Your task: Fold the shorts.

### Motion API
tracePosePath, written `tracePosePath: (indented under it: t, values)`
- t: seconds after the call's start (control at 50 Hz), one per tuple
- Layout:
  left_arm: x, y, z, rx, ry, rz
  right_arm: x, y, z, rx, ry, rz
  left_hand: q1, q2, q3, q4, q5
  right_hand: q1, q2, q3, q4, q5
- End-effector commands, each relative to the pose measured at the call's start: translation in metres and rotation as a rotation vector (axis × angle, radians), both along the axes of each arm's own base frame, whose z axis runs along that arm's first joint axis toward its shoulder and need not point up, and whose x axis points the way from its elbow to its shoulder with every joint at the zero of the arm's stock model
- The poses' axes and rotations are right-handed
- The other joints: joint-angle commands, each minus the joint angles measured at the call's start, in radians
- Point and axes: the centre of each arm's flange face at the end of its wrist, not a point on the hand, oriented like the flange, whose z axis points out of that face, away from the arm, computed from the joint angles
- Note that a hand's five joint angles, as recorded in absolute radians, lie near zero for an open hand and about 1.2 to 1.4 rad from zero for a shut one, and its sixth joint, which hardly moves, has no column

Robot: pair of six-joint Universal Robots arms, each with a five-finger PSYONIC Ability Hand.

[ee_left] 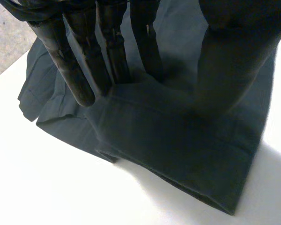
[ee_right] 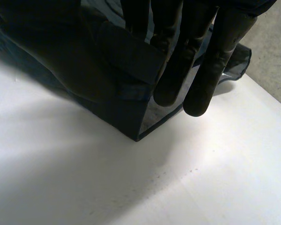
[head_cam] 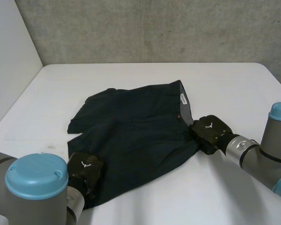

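Dark navy shorts (head_cam: 136,136) lie flat on the white table (head_cam: 145,75), waistband and its white label (head_cam: 182,98) toward the right arm. My left hand (head_cam: 84,169) sits on the near leg's hem corner. In the left wrist view its nearly straight fingers (ee_left: 82,70) press into the cloth (ee_left: 178,154), the thumb (ee_left: 234,61) rests apart from them, and a ridge of fabric rises between. My right hand (head_cam: 210,132) is at the near waistband corner. There the thumb (ee_right: 117,56) lies on the outer cloth (ee_right: 131,112) and the fingers (ee_right: 201,70) on the lining side, pinching that corner.
A concrete wall (head_cam: 154,28) runs behind the table's far edge and a white panel (head_cam: 9,56) stands at the left. Bare tabletop lies around the shorts, widest beyond them and on the right arm's side.
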Motion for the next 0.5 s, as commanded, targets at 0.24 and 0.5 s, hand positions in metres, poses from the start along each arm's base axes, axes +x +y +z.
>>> tracePosePath:
  t: [0.24,0.5]
  values:
    - [0.016,0.009,0.03,0.011,0.055,0.013,-0.001,0.02,0.037,0.112,-0.054,-0.25,-0.105,-0.101,-0.092,-0.103,-0.097,0.451,0.223,0.211,0.209,0.258]
    - [0.021,0.03,0.021,0.089,0.109,-0.059,0.001,0.019,0.035,0.114,-0.066,-0.256,-0.255,-0.251,-0.242,-0.253,-0.247,0.451,0.223,0.211,0.209,0.258]
